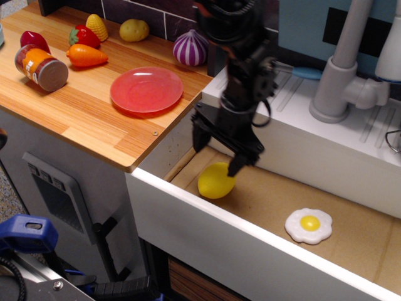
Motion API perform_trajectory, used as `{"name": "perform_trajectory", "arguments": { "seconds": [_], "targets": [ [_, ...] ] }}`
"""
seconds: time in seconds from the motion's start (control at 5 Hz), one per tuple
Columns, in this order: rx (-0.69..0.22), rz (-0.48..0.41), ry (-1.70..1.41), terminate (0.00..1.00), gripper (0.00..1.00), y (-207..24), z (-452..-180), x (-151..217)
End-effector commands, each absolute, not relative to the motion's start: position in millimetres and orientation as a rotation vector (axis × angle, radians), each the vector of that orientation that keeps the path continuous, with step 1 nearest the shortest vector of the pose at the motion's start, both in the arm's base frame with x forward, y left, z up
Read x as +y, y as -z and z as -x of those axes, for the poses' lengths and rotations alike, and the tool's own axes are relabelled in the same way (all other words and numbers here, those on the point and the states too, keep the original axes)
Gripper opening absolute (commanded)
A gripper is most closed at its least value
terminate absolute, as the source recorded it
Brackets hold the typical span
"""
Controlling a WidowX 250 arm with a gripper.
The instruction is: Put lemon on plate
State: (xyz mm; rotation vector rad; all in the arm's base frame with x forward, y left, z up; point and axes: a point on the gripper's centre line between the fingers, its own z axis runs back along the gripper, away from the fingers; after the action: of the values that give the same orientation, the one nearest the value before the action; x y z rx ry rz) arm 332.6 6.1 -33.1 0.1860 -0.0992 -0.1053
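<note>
Directly above lemon [215, 182], spread pincer [217, 155].

You have one fixed view, set high at the front-left, looking down and across at middling range, wooden counter [81, 113] upper left, white sink basin [250, 251] running to lower right, tap [341, 69] at top right, the arm entering from the top.

Bright, even overhead light; glare on the plate [146, 89]; mostly sharp focus
</note>
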Motion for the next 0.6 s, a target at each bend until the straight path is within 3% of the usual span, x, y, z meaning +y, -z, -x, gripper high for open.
{"name": "perform_trajectory", "arguments": {
  "seconds": [0.0,0.4],
  "targets": [
    [-0.173,-0.142,0.114,0.0,1.0,35.1,-353.8,5.5],
    [-0.179,-0.107,0.118,0.0,1.0,51.8,-347.7,11.8]
  ]
}}
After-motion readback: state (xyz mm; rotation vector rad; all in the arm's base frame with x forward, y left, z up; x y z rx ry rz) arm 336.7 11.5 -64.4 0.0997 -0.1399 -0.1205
